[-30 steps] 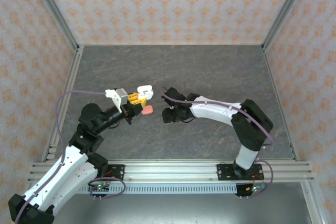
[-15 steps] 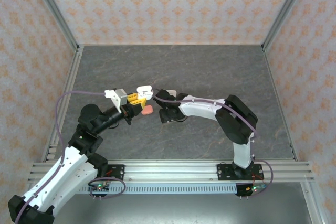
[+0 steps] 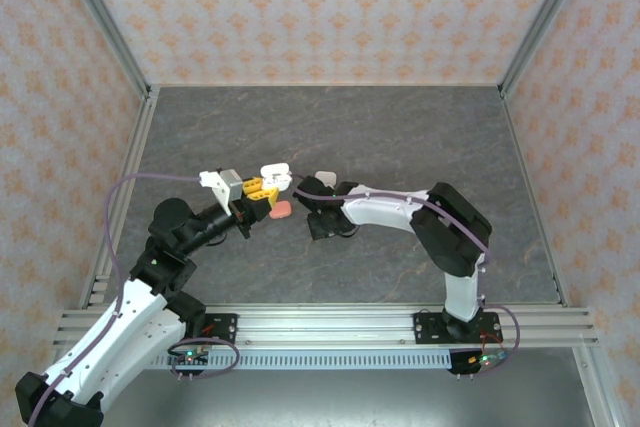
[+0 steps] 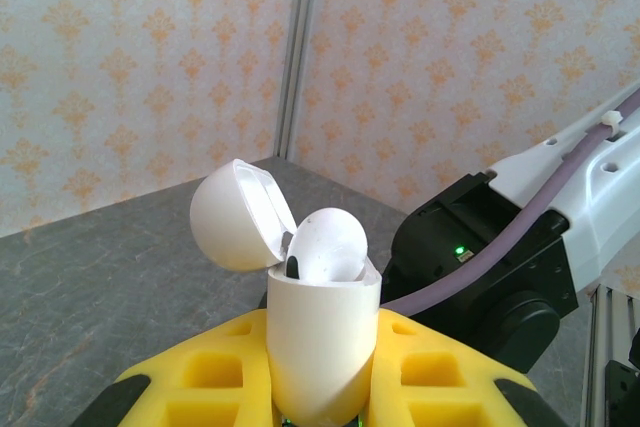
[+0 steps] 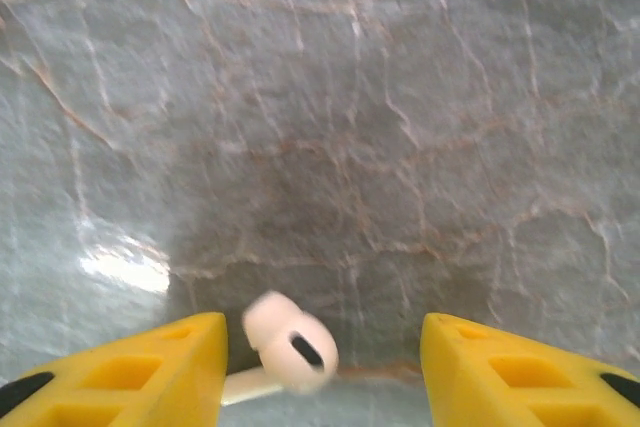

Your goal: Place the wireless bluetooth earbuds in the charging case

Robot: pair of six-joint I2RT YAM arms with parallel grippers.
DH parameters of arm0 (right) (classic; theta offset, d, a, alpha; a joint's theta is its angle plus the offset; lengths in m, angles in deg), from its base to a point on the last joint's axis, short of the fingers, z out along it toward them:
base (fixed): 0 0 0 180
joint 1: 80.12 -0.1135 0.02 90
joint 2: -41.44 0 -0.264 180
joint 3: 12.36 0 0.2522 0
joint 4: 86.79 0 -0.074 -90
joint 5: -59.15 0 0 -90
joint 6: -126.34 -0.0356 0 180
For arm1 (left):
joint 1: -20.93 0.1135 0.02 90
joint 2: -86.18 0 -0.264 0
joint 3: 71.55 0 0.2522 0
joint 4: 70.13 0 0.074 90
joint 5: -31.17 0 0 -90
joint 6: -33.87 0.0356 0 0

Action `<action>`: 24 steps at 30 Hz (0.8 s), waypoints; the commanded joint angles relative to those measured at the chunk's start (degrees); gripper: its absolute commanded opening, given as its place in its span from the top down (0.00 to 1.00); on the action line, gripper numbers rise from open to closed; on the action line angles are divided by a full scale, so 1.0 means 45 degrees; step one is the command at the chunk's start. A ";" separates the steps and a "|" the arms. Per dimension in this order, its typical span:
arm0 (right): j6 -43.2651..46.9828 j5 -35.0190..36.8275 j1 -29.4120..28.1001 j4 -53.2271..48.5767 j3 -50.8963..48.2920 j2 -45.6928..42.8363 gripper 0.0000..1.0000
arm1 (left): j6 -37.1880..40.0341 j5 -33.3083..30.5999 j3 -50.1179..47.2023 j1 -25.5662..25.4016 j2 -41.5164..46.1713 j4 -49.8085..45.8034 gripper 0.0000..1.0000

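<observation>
Grey marbled table (image 3: 400,137) lies inside patterned orange-and-cream walls. My left gripper (image 4: 322,379) is clamped on the white charging case (image 4: 322,332), one yellow finger on each side of its lower body. In the left wrist view the long axis of the case stands upright, mouth pointing away from the fingers, with the lid (image 4: 235,217) hinged open and tilted back to the left. The seated earbud (image 4: 330,242) sits stem-down in the case, its round head protruding from the mouth. My right gripper (image 5: 322,339) has its jaws apart and grips nothing. The loose earbud (image 5: 288,344), blurred, is between the fingers, nearer the left one. Its long axis runs across the gap, stem (image 5: 240,384) pointing toward the left finger, head toward the middle.
</observation>
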 commanded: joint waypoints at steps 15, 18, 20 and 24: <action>0.0407 -0.0249 0.0139 -0.0838 0.0687 -0.0584 0.47 | 0.0176 -0.0266 -0.0019 -0.0134 0.0148 0.0058 1.00; 0.0318 -0.0203 0.0260 -0.0619 0.0823 -0.0252 0.48 | 0.0211 -0.0311 0.0002 -0.0141 0.0241 -0.0012 1.00; 0.0341 -0.0163 0.0284 -0.0574 0.0964 -0.0037 0.49 | 0.0215 -0.0332 -0.0018 -0.0140 0.0276 -0.0034 1.00; 0.0371 -0.0279 0.0288 -0.0441 0.1228 0.0439 0.53 | 0.0215 -0.0305 -0.0019 -0.0138 0.0285 -0.0034 1.00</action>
